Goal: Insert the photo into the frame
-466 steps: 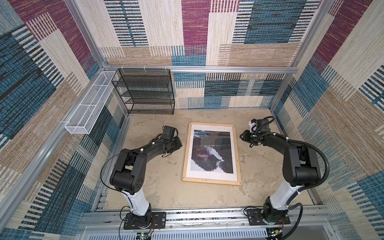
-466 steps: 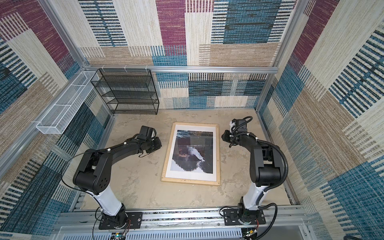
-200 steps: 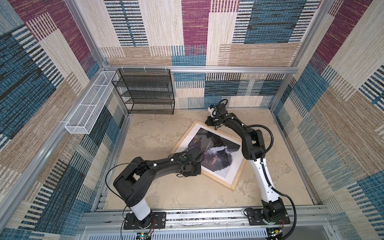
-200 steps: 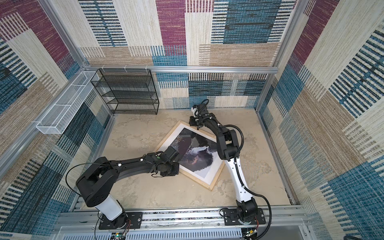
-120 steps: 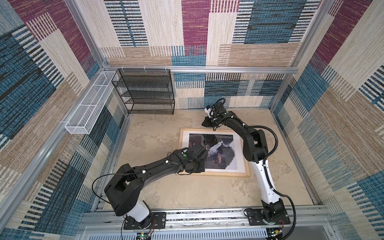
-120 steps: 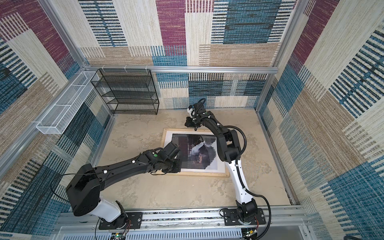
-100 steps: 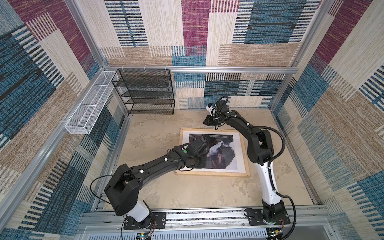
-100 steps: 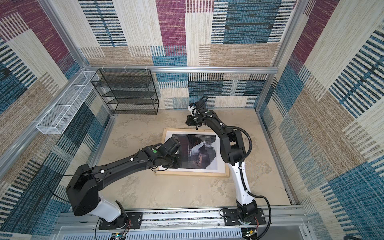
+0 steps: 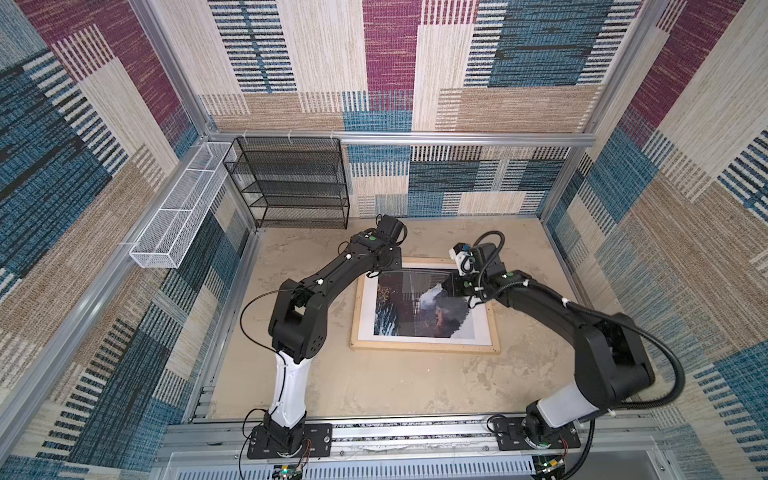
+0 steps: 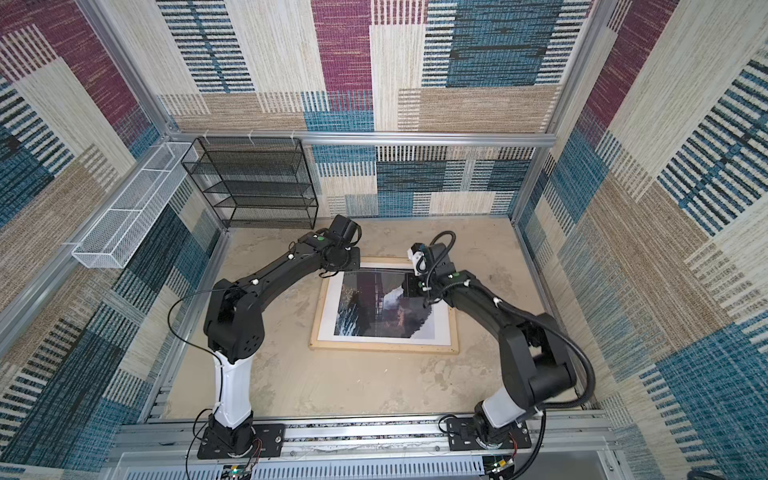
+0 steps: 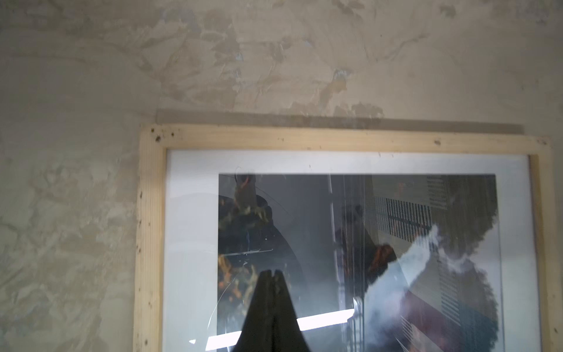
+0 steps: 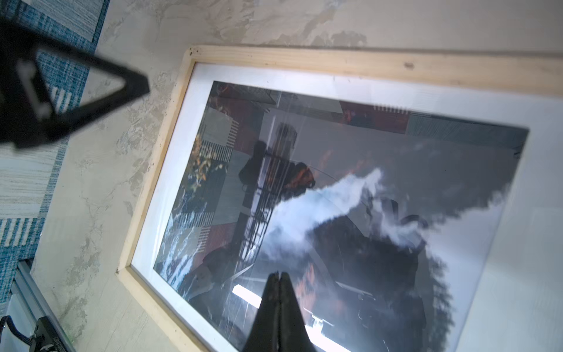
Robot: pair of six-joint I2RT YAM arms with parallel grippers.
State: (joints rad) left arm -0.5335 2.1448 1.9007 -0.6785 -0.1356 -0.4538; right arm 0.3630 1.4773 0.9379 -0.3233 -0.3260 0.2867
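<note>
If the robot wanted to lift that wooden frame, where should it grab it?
Probably the near wooden rail of the frame, coming from outside that edge. It lies flat on the table with a shiny, smooth face, so only the thin border offers something to pinch.

Nothing legible in any view: no words, brand marks or numbers. Photo (image 11: pixel 365 243) shows only its print under glare, no caption readable. Frame (image 11: pixel 304 138) shows plain wood with knots and specks, no lettering made out. Circuit board (image 9: pixel 286 473) at the front rail is too small to read.
</note>
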